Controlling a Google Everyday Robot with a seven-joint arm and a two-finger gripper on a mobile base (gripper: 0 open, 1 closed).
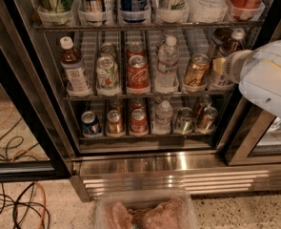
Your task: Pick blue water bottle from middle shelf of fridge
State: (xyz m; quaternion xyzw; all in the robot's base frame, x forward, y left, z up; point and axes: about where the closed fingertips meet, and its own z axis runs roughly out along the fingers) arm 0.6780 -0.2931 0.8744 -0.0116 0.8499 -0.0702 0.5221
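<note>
Camera view: gripper (233, 67), its opening indiscernible, well to the right of the blue water bottle (231, 46), probably light, rigid and slippery; grasp mid-body.

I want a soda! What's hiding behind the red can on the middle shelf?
A second red can peeks out behind the front red can; anything deeper is covered. The robot's pincer is at the right end of the middle shelf.
</note>
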